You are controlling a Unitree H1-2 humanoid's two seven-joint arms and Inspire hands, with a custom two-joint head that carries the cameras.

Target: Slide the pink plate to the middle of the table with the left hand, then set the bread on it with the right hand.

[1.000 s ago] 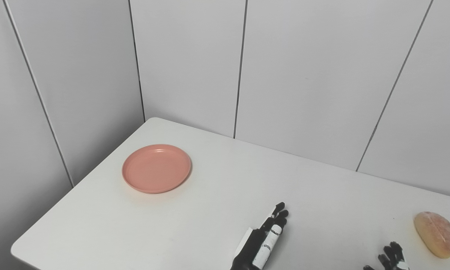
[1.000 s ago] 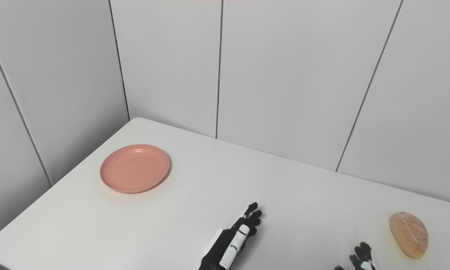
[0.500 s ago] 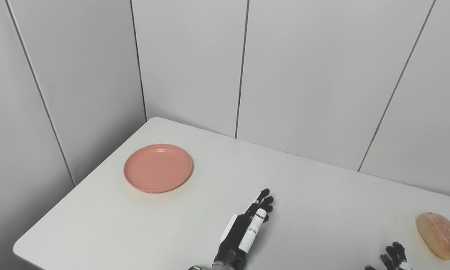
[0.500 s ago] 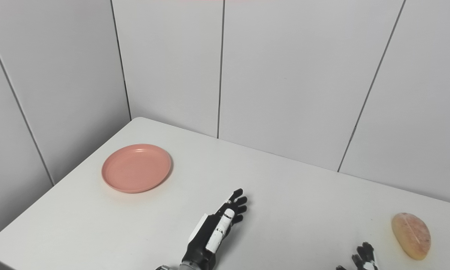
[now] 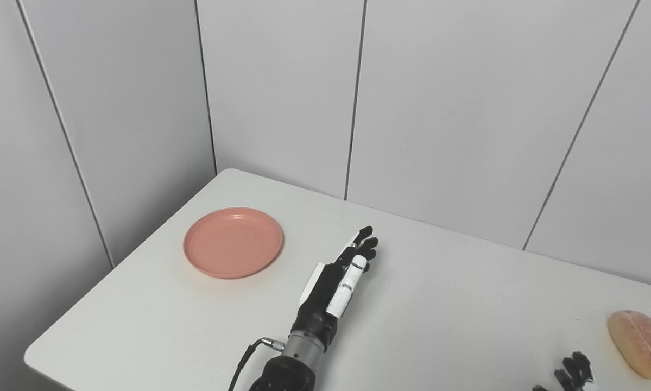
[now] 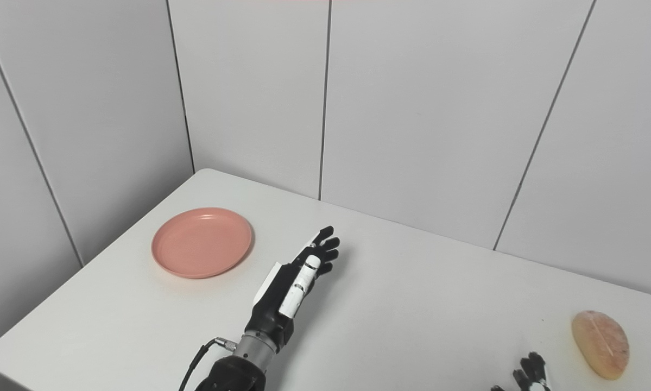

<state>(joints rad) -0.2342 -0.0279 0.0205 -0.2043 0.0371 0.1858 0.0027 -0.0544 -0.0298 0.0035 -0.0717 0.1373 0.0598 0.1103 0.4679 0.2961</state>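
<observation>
While the plate (image 5: 233, 242) lay near the table's (image 5: 439, 326) left far corner, the left hand (image 5: 336, 277) hovered just right of it, fingers stretched out, holding nothing. The bread (image 5: 638, 343) sat at the right edge. Only the right hand's (image 5: 574, 371) fingertips showed; its state could not be told.

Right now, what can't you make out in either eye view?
- Right hand: cut off by the bottom edge in both views, only fingertips show; open or shut unclear.
- Left hand: seen edge-on; whether it touches the table is unclear.
- Bread: underside hidden.
</observation>
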